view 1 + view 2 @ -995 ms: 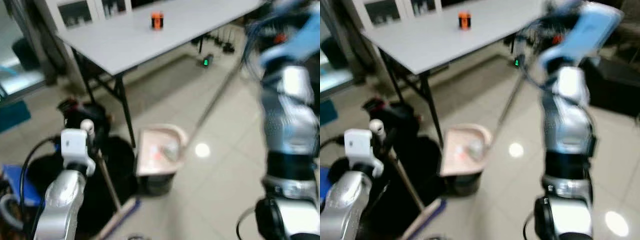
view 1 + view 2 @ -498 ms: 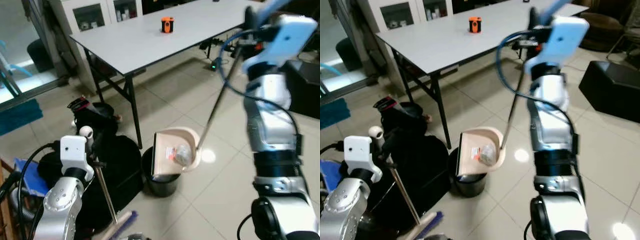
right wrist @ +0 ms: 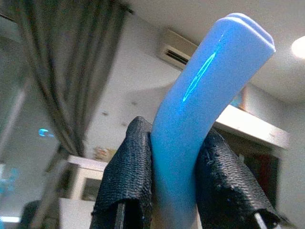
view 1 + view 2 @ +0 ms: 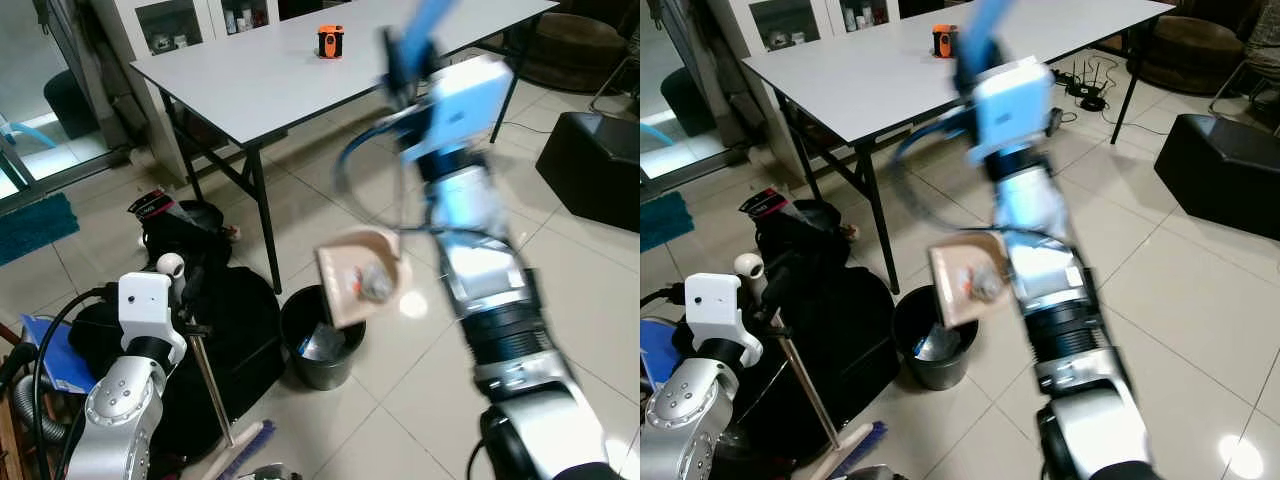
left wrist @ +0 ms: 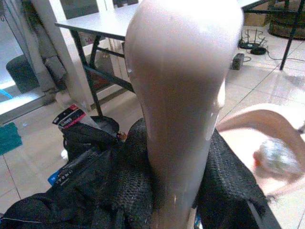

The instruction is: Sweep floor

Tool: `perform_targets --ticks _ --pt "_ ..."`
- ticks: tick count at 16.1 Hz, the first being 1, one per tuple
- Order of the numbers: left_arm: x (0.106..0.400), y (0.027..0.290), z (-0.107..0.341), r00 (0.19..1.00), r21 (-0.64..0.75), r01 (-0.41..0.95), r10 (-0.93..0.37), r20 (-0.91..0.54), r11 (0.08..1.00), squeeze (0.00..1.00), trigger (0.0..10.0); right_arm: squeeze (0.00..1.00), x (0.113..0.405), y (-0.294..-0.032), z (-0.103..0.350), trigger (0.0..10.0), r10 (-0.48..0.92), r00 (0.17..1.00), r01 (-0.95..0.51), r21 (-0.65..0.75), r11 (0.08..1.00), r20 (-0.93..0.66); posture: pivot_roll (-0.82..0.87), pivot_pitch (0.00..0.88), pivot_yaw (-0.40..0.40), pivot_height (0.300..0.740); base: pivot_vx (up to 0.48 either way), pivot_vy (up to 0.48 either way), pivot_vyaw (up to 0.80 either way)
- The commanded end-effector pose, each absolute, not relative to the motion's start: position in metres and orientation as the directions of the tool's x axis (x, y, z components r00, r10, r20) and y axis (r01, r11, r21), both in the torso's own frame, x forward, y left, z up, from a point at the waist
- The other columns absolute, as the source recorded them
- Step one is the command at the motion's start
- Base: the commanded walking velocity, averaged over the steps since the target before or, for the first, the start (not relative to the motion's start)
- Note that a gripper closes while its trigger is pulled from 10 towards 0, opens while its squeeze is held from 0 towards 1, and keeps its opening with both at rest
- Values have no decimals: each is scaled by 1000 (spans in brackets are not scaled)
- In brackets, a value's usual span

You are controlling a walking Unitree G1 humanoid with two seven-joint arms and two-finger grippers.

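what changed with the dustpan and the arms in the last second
The right arm swung across toward the robot's left, carrying the dustpan by its blue handle and lifting it off the bin's rim; it now hangs tilted above the black bin, crumpled trash still in the pan. The camera also shifted. The left gripper kept its grip on the broom handle, and the orange object stayed on the table.

Office-like room: long grey table (image 4: 270, 75), glass-door cabinets (image 4: 185, 15), tiled floor (image 4: 590, 260).
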State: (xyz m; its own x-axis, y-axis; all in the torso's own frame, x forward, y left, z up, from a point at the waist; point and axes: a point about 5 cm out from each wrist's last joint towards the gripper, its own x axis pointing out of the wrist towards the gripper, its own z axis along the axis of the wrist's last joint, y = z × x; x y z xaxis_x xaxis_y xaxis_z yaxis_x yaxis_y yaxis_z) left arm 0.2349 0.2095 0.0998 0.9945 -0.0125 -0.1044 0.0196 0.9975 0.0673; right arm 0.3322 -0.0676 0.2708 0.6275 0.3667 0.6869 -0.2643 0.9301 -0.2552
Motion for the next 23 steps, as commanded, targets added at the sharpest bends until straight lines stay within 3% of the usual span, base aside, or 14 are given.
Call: perform_targets --ticks 1,5,11,14,15,17,19,23 --pt "236 212 110 998 88 11 -5 -67 996 0 10000 0 324 -57 276 10000 411 560 -286 -298 911 719 116 4 64 740 0 0 0" --pt "237 212 110 998 89 17 -11 -66 996 0 10000 0 309 -33 259 10000 547 482 -323 -442 837 684 115 0 68 740 0 0 0" --pt "236 211 109 997 87 20 -13 -80 996 0 10000 0 310 -31 258 10000 582 472 -236 -542 807 662 111 5 67 740 0 0 0" --pt "235 212 107 991 110 21 -7 -133 994 0 10000 0 319 -55 263 10000 444 599 -180 -429 885 666 101 5 59 740 0 0 0" --pt "235 212 107 983 162 58 -29 -179 985 0 10000 0 323 -85 253 10000 284 728 -117 -294 948 624 90 4 64 740 0 0 0" --pt "238 213 110 989 187 73 -47 -143 980 0 10000 0 317 -117 233 10000 179 826 -47 -252 967 534 65 3 77 740 0 0 0" --pt "257 187 109 987 159 91 -68 -147 983 0 10000 0 313 -133 220 10000 109 872 4 -229 973 477 54 1 81 740 0 0 0" --pt "271 186 120 993 166 77 -61 -99 983 0 10000 0 304 -154 199 10000 23 938 77 -276 958 345 50 0 73 740 0 0 0"
